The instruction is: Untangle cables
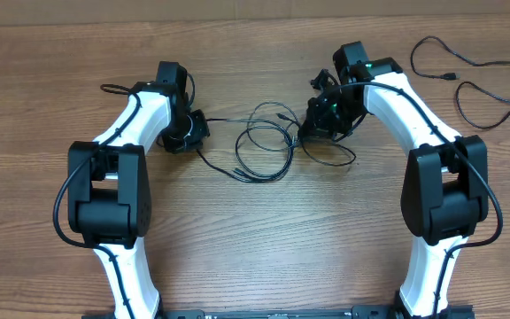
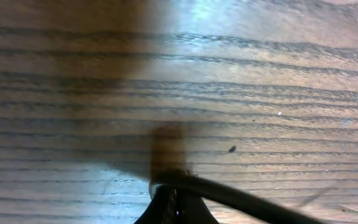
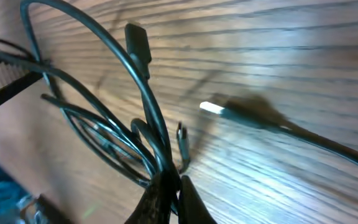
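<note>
From the overhead view I judge the job roughly a third done. One freed cable (image 1: 476, 78) lies by itself in open curves at the far right of the surface (image 1: 255, 239), well apart from the rest and crossing nothing but itself. The remaining cables (image 1: 266, 146) sit between the two arms as a cluster of overlapping loops, and that is where the work is left.

My left pincer (image 2: 176, 200) is closed on a single cord (image 2: 241, 198) that runs off to the right along the wood. The wrist view is blurred, so I cannot say where along its length I have it. My right pincer (image 3: 169, 194) is clamped on a bunch of strands where several loops converge, at the right edge of the cluster. Above that grip a black plug (image 3: 138, 40) stands up on its arc of cord, and a silver-tipped plug (image 3: 213, 107) lies flat on the wood just beside the bunch (it looks free at its end, which is encouraging).

What remains, as I read it: the loops cross one another in several places, and no second cord has been laid out alone yet. With both arms gripping opposite sides of the cluster, I would expect drawing them apart to show which strands slide free and which bind. The risk is tightening a crossing instead of opening it.
</note>
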Motion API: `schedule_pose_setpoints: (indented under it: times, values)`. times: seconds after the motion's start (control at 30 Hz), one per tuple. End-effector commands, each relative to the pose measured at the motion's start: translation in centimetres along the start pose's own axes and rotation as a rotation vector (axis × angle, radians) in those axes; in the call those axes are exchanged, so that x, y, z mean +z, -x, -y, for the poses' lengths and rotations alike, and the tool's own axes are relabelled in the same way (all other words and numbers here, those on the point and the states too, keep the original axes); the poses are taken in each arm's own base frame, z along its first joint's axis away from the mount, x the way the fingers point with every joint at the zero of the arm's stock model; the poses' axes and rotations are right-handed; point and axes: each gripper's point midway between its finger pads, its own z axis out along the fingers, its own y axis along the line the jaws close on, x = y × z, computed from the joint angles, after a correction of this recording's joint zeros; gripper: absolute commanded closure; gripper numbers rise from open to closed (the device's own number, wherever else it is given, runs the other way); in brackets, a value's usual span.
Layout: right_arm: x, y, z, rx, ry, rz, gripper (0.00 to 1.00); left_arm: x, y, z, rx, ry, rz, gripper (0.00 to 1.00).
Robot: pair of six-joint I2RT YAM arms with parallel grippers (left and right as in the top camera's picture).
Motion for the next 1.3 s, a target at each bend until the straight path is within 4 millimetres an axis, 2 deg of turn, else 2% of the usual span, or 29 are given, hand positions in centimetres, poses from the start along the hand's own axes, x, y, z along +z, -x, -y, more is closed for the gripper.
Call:
schedule_pose_setpoints:
  times: [0.0,0.13,0.2,0.27,0.3,0.37,0.4,0.43,0.47,0.5,0.53,0.57,0.67,0.73,0.87,0.93,1.0,1.07,1.1,1.17,1.2,1.27]
  values:
    - [-1.9,0.4,-2.4,-0.099,0.058,0.041,0.96,-1.2,1.1,-3.6,-0.089,0.028,0.008,0.96]
    - [-1.9,0.5,-1.9,-0.094,0.034,0.045,0.96,-2.4,1.8,-9.5,-0.318,0.023,-0.017,0.96]
    - [-2.0,0.5,-1.8,-0.091,0.033,0.046,0.96,-2.8,2.0,-11.2,-0.372,-0.024,-0.026,0.96]
    - [-1.9,0.6,-1.8,-0.094,0.035,0.049,0.96,-2.8,2.1,-11.8,-0.368,-0.121,-0.036,0.95]
    - [-1.9,0.6,-2.0,-0.099,0.036,0.049,0.96,-2.8,2.1,-11.3,-0.346,-0.178,-0.039,0.93]
    - [-1.6,0.5,-2.5,-0.113,0.043,0.047,0.96,-2.9,2.2,-9.8,-0.272,-0.260,-0.038,0.82]
    - [-1.3,0.4,-3.3,-0.129,0.056,0.043,0.96,-2.9,2.2,-8.2,-0.186,-0.308,-0.032,0.62]
    - [-1.1,0.3,-3.6,-0.139,0.059,0.042,0.96,-2.9,2.2,-7.3,-0.140,-0.332,-0.029,0.51]
    - [-0.8,0.2,-4.1,-0.156,0.060,0.041,0.96,-2.9,2.2,-5.8,-0.069,-0.367,-0.022,0.34]
    - [-0.6,0.2,-4.5,-0.173,0.062,0.043,0.96,-2.9,2.0,-4.7,-0.019,-0.389,-0.023,0.26]
    - [-0.4,0.3,-4.9,-0.198,0.065,0.047,0.96,-2.9,1.8,-3.8,0.022,-0.404,-0.023,0.23]
    - [0.0,0.2,-5.7,-0.237,0.069,0.050,0.96,-3.3,1.3,-2.0,0.127,-0.461,-0.023,0.19]
    - [0.5,-0.1,-6.6,-0.292,0.073,0.047,0.96,-6.3,0.0,2.3,0.350,-0.707,-0.011,0.17]
    - [0.8,-0.1,-7.1,-0.320,0.075,0.049,0.96,-8.2,-0.7,3.9,0.435,-0.844,0.007,0.17]
    - [0.9,0.2,-7.5,-0.354,0.079,0.065,0.96,-7.9,-0.7,3.6,0.375,-0.821,-0.019,0.17]
    - [0.9,0.3,-7.7,-0.359,0.092,0.068,0.96,-7.8,-0.8,3.7,0.362,-0.812,-0.031,0.13]
    - [0.8,-0.1,-8.4,-0.378,0.135,0.056,0.96,-8.7,-1.1,4.9,0.364,-0.880,-0.037,0.20]
    - [0.8,-0.2,-8.4,-0.377,0.138,0.054,0.96,-9.5,-0.8,5.3,0.337,-0.891,-0.037,0.23]
    - [0.8,-0.1,-8.5,-0.379,0.139,0.057,0.96,-10.1,0.2,5.4,0.239,-0.859,-0.037,0.24]
    - [0.8,-0.1,-8.7,-0.381,0.151,0.057,0.96,-10.0,1.3,5.0,0.126,-0.773,-0.027,0.24]
    - [0.7,-0.2,-8.9,-0.382,0.165,0.055,0.96,-10.1,2.0,4.4,0.029,-0.676,-0.009,0.24]
    - [0.7,-0.2,-8.9,-0.382,0.164,0.055,0.96,-11.6,2.8,3.7,-0.064,-0.553,0.062,0.25]
